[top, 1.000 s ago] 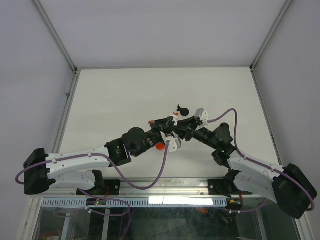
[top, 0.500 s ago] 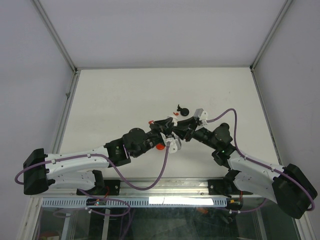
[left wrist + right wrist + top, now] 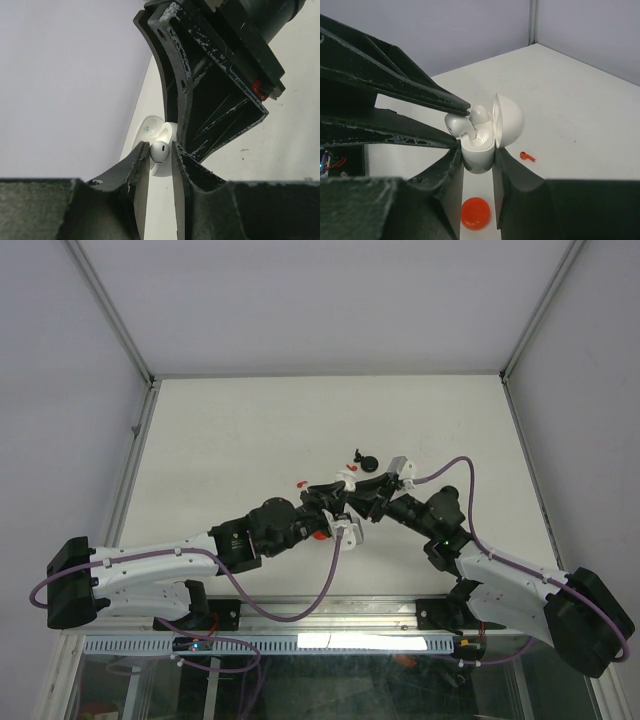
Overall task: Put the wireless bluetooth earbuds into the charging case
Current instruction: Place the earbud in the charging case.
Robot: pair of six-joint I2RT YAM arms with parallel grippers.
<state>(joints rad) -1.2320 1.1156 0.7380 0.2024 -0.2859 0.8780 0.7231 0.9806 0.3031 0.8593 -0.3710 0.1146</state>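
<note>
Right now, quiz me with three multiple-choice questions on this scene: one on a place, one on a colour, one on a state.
1. Where is the small white plastic earbud? A. lying loose on the tabletop B. pinched in the left claw C. on the floor
2. What colour is the round flat plastic puck on the table? A. blue B. green C. red
3. How is the lid of the white rounded plastic charging case in the right claw? A. open B. shut C. taken off
Answers: 1 B, its fingers close on the bud; 2 C, plainly red in the right wrist view; 3 A, the lid stands swung up beside the case's body.
</note>
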